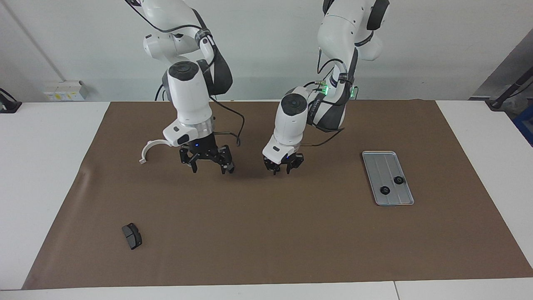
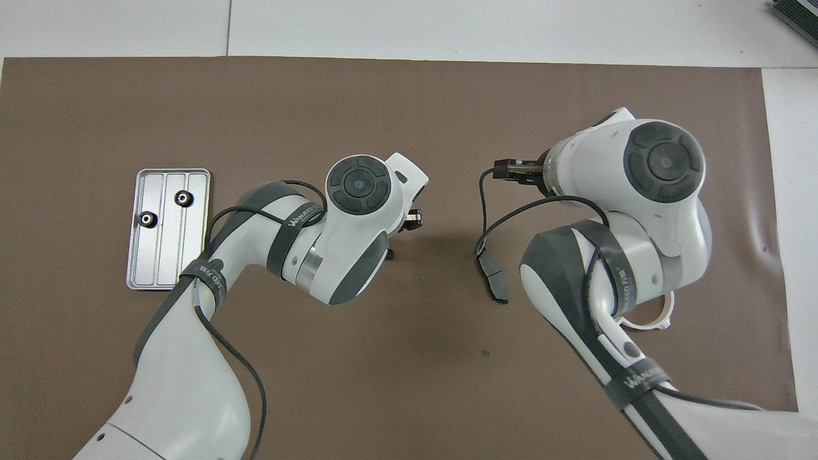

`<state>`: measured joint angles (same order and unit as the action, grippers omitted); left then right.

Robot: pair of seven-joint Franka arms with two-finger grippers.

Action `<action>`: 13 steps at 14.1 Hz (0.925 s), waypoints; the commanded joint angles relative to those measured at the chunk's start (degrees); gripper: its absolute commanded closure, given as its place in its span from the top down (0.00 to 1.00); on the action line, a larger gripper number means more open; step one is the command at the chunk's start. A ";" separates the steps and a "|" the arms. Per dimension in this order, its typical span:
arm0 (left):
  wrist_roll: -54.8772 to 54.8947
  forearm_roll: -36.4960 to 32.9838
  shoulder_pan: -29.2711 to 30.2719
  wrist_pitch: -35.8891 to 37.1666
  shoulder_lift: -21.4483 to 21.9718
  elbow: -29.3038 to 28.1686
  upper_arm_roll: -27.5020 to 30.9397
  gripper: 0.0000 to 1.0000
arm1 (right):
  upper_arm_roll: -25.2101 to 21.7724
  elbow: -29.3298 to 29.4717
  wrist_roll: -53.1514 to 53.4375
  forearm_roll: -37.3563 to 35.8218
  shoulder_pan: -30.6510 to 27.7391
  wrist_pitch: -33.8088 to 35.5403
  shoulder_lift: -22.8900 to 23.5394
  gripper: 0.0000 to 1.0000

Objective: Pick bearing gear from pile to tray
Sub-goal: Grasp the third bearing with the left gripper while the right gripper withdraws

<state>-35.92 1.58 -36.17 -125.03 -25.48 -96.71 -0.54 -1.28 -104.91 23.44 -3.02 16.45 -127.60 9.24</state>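
The silver tray (image 1: 377,157) (image 2: 137,281) lies at the left arm's end of the brown mat and holds two black gears (image 1: 399,180) (image 1: 385,191) (image 2: 184,199) (image 2: 147,218). Mid-mat, my left gripper (image 1: 282,168) is low on the mat, its fingers a little apart. Its body hides whatever lies between them, but a loose black gear shows beside it. My right gripper (image 1: 208,167) hangs open and empty, high above the mat, where a dark pad piece (image 1: 229,167) (image 2: 495,279) lies.
A white curved bracket (image 1: 149,149) (image 2: 647,321) lies toward the right arm's end, partly under that arm in the overhead view. A second dark pad piece (image 1: 132,236) lies farther from the robots, toward the same end.
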 commanded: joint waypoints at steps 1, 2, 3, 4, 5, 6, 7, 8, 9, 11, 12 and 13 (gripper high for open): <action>-1.17 -0.17 -1.35 1.72 -0.71 1.27 1.15 0.52 | 0.75 -0.64 -4.71 -0.67 -4.22 4.97 -5.09 1.00; -1.78 -0.17 -1.88 1.46 -0.71 0.22 1.15 0.52 | 0.75 -0.56 -5.85 -0.67 -5.45 6.73 -6.33 1.00; -1.87 -0.26 -2.15 1.02 -0.53 -0.75 1.15 0.51 | 0.75 -0.12 -7.43 -0.67 -7.12 8.40 -7.21 1.00; -1.96 -0.26 -2.24 1.02 -0.36 -1.45 1.24 0.51 | 0.84 0.75 -9.10 -0.67 -8.62 10.85 -7.74 1.00; -2.49 -0.35 -2.32 0.93 -0.27 -2.07 1.24 0.51 | 0.93 2.33 -10.07 -0.67 -10.11 13.75 -8.10 1.00; -3.10 -0.35 -2.93 0.67 -0.01 -2.77 1.24 0.51 | 1.02 4.26 -10.51 -0.59 -11.34 17.17 -8.36 1.00; -3.80 -0.35 -3.37 -0.38 0.26 -4.17 1.24 0.51 | 1.02 6.11 -10.95 -0.59 -12.40 20.17 -8.62 1.00; -4.33 -0.35 -3.47 -2.22 0.61 -5.84 1.24 0.51 | 1.36 7.87 -12.09 -0.33 -14.58 22.81 -8.80 1.00; -4.42 -0.43 -3.47 -3.54 0.96 -7.16 1.24 0.51 | 1.63 9.80 -14.28 0.29 -16.52 25.62 -8.80 1.00; -5.03 -0.44 -3.82 -3.99 1.14 -7.61 1.24 0.51 | 0.93 12.18 -16.58 0.47 -17.42 30.37 -9.50 1.00; -5.65 -0.44 -3.91 -4.08 1.14 -7.70 1.24 0.51 | 0.67 12.28 -16.58 0.47 -17.42 31.87 -10.90 1.00; -5.65 -0.44 -3.91 -4.34 1.22 -7.79 1.24 0.50 | 0.06 12.28 -16.58 0.47 -17.42 34.23 -12.22 1.00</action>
<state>-40.10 1.54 -38.80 -127.91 -26.06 -102.33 -0.40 -1.23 -93.36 8.12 -3.09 -0.32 -97.19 -0.80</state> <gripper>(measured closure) 0.493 0.000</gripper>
